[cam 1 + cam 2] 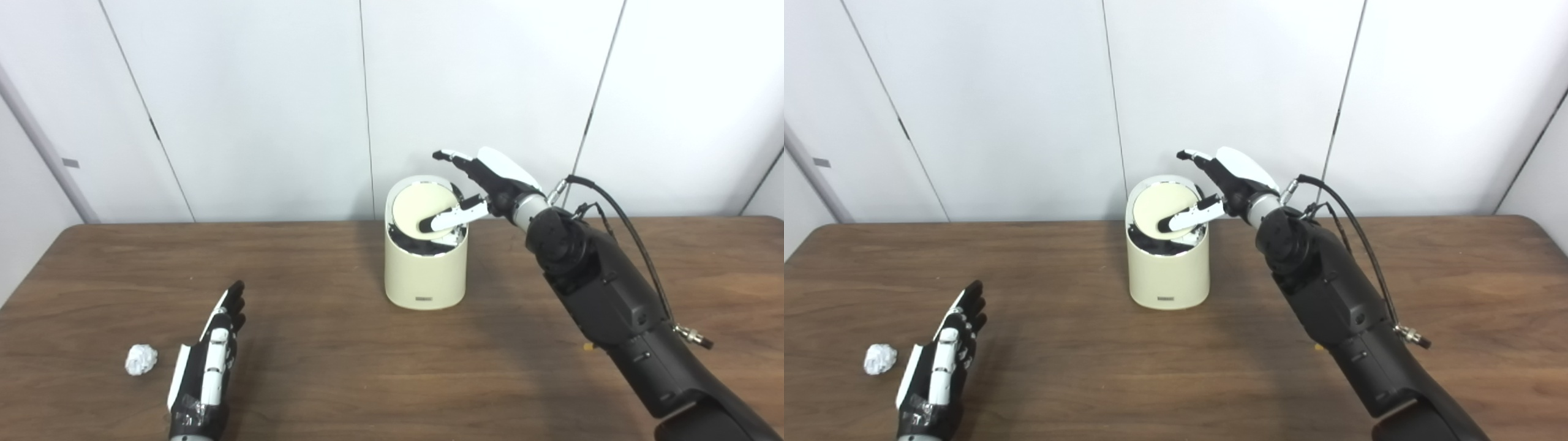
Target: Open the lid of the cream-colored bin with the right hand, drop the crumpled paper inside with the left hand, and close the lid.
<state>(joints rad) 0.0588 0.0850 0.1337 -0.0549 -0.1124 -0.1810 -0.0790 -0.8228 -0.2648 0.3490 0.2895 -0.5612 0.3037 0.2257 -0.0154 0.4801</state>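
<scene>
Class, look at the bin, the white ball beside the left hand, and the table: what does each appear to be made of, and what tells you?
Bin: probably smooth matte plastic; even cream colour, rounded moulded edges.
White ball: crumpled paper; irregular creases and shadowed folds.
Table: wood or wood-look laminate; brown grain streaks, slight sheen. The pictures cannot settle which.

Both hands — the left hand (205,361) and the right hand (484,184) — are black with glossy white shell plates, the right arm (612,306) a bulky matte-black casing with black cables (625,226) looping beside its silver wrist collar (528,208).
</scene>
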